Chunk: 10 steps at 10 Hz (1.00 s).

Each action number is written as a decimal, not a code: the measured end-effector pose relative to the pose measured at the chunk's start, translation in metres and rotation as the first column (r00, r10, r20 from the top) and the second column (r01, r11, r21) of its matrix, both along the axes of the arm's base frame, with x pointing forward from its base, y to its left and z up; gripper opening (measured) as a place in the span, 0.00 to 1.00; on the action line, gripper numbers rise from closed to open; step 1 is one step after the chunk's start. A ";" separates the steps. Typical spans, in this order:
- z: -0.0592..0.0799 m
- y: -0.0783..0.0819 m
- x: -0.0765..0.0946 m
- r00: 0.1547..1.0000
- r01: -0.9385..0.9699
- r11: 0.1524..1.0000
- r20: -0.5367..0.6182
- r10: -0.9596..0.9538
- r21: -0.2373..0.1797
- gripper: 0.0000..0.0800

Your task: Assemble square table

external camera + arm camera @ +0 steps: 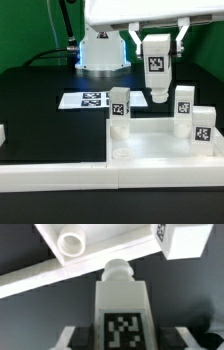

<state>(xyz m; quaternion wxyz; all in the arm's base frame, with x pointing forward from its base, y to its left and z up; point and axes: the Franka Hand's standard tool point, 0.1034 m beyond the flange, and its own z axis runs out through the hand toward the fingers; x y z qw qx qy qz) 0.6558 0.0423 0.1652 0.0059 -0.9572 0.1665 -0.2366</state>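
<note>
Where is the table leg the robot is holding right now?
The gripper holds the leg in the air, right of the exterior view's middle, above the table top and left of two standing legs on the right.

You can count four legs in the exterior view: first leg (119, 112), second leg (185, 100), third leg (202, 125) and fourth leg (157, 65), the one in the gripper (158, 45). There is one top (150, 150) and one marker board (85, 100); its tags are too small for you to count surely. At the front you see two wall bars (55, 175) (170, 178). There is one gripper, with two fingers (135, 40). The wrist view gives you only two legs (120, 297) (185, 241) and one socket (72, 243).
</note>
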 end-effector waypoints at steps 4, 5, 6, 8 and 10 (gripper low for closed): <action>-0.021 0.007 0.012 0.991 -0.130 0.987 -0.002 0.130 -0.096 0.36; -0.026 0.002 0.017 0.984 -0.172 0.976 0.019 0.176 -0.135 0.36; -0.026 0.003 0.016 0.986 -0.162 0.979 0.015 0.165 -0.125 0.36; -0.027 0.003 0.016 0.986 -0.162 0.979 0.014 0.165 -0.126 0.36; -0.028 0.003 0.016 0.986 -0.163 0.979 0.014 0.166 -0.126 0.36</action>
